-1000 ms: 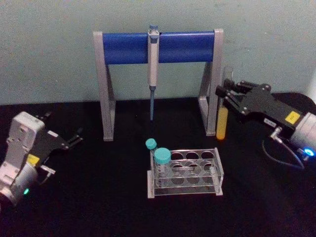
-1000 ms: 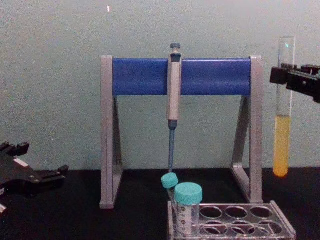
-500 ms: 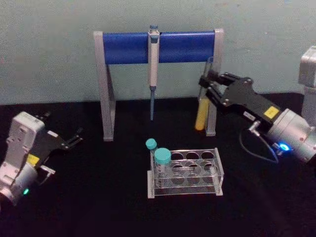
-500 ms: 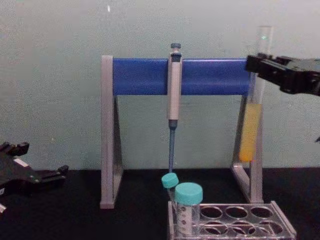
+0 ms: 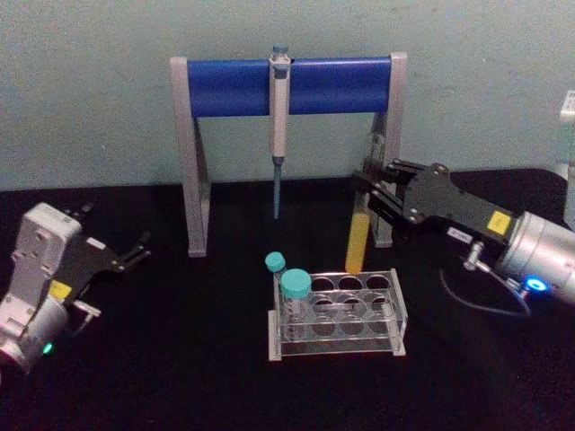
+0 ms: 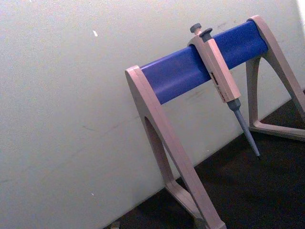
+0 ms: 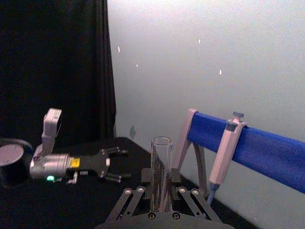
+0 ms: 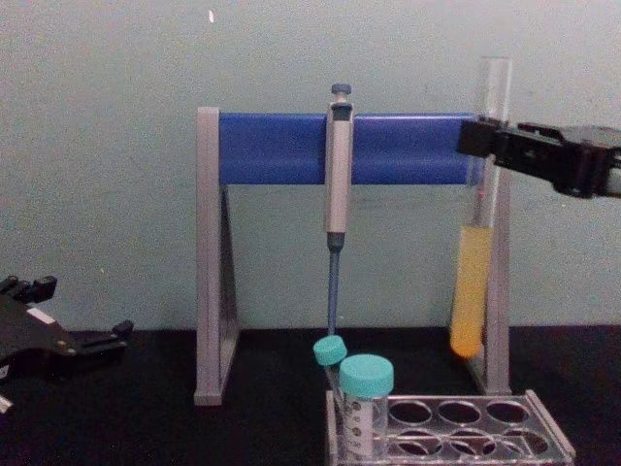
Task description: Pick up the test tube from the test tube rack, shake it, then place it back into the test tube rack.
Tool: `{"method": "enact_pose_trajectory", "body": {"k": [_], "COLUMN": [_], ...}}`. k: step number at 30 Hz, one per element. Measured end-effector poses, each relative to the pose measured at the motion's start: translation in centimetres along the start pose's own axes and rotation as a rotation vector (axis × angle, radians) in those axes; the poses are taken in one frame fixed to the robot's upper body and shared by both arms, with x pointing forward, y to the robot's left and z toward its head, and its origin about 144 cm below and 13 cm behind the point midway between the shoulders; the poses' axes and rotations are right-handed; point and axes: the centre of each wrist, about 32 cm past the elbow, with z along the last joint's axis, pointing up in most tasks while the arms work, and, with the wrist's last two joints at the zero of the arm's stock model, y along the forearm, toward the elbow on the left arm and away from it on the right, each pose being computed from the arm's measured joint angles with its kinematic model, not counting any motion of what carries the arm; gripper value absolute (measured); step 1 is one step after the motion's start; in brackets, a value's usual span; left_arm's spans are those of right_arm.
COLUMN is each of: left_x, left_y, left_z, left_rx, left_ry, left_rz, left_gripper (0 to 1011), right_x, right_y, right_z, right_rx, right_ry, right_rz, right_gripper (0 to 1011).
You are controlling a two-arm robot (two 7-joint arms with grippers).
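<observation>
Black desk: our right claw grips the tilted test tube above the rack; our left claw sits open, aside.

You have a pipette stand at the back of the black table, against the pale green wall. It has 2 grey legs joined by 1 blue crossbar. 1 grey pipette hangs from the middle of that bar, its blue tip pointing down and clear of the table. In front of the stand, look for the wider teal-capped tube, upright, with the narrower teal-capped tube just behind it, its cap tilted.
</observation>
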Motion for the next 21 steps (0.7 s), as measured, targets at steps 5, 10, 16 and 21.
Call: {"method": "enact_pose_trajectory", "body": {"k": [5,10,16,21], "left_x": [0.0,0.0,0.0,0.0], "left_y": [0.0,0.0,0.0,0.0], "left_z": [0.0,0.0,0.0,0.0], "left_rx": [0.000,0.000,0.000,0.000], "left_ry": [0.000,0.000,0.000,0.000], "left_rz": [0.000,0.000,0.000,0.000], "left_gripper": [1001,1001,1001,1001], "right_x": [0.0,0.1,0.0,0.0], "right_y": [-1.4,-1.7,-1.0,-0.3], "right_z": [0.5,0.4,-0.4,-1.2], "right_rx": [-0.029,-0.024,-0.014,-0.025], "right_ry": [-0.018,-0.031,-0.046,-0.053], "right_rz": [-0.019,-0.054,-0.081,-0.094], "right_gripper": [234,234,234,234]}}
